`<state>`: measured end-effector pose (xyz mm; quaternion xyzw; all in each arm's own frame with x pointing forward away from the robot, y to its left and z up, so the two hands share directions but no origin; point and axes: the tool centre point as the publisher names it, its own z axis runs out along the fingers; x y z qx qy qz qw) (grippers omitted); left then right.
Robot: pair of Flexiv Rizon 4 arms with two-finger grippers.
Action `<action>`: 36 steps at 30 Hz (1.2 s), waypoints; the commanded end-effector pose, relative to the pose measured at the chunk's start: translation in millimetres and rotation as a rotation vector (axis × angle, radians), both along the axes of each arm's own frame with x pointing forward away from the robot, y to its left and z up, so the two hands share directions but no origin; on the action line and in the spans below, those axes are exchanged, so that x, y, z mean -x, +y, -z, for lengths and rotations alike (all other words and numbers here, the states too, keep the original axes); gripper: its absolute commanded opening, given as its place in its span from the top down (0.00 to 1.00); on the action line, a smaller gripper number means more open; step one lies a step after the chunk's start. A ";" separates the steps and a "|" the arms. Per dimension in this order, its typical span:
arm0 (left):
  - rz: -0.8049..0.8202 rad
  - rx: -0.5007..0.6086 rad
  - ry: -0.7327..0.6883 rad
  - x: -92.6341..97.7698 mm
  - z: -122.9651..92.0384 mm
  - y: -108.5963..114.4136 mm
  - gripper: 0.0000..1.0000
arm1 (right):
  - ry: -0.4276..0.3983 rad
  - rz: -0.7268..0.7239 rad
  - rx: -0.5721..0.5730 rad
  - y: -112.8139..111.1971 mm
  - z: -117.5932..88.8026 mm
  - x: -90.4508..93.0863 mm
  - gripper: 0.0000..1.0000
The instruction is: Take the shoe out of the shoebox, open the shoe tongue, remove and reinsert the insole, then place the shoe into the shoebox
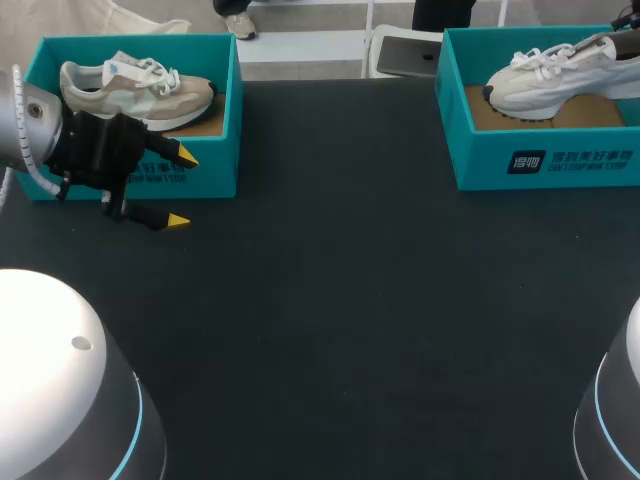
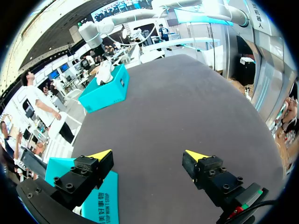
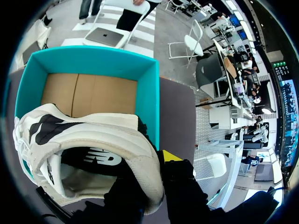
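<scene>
Over the left part of the dark table, the left gripper is hovering with its two yellow-tipped fingers spread wide and nothing between them, just in front of the left shoebox. That teal box is sitting at the far-left corner, and a beige shoe is lying inside it, toe toward the middle of the table. Well apart, at the far-right corner, the right shoebox, also teal, is sitting under the white shoe. The shoe is hanging toe-down over the brown cardboard floor while its heel is tilting up above the box's rim toward the right edge. At that heel the right gripper is clamping the padded collar: one finger, its yellow tip showing, is pressing the outside of the heel, and the other is hidden behind the collar. Seen from the right wrist, the shoe's mouth is gaping toward the gripper, with the box's bare floor and far wall showing beyond it.
</scene>
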<state>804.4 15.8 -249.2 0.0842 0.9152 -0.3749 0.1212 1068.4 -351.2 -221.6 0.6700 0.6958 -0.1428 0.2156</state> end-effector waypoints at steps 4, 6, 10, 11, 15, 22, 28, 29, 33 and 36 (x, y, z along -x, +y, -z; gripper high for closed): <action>0.000 -0.003 0.000 0.0 0.1 -0.2 0.00 | -0.002 0.013 -0.028 -0.2 14.1 -1.1 1.00; 0.000 -0.003 0.000 0.0 0.1 -0.2 0.00 | 0.000 0.012 -0.030 -0.1 19.3 -0.3 1.00; 0.000 -0.003 0.000 0.0 0.1 -0.2 0.00 | 0.006 0.012 -0.036 -1.5 28.1 1.8 1.00; 0.000 -0.003 0.000 0.0 0.1 -0.2 0.00 | 0.007 0.011 -0.037 -2.0 29.6 2.2 1.00; 0.000 -0.003 0.000 0.0 0.1 -0.2 0.00 | 0.011 0.019 -0.034 -5.7 34.6 4.7 1.00; 0.000 -0.003 0.000 0.0 0.1 -0.2 0.00 | 0.023 0.036 -0.035 -7.9 45.2 11.0 1.00; 0.000 -0.003 0.000 0.0 0.1 -0.2 0.00 | 0.015 0.053 -0.041 -8.4 53.1 16.0 1.00; 0.000 -0.003 0.000 0.0 0.1 -0.2 0.00 | 0.015 0.052 -0.041 -7.8 54.4 17.1 1.00; 0.000 -0.003 0.000 0.0 0.1 -0.2 0.00 | 0.018 0.044 -0.032 -5.0 62.6 20.1 1.00; 0.000 -0.003 0.000 0.0 0.1 -0.2 0.00 | 0.024 0.042 -0.021 -4.5 68.6 21.6 1.00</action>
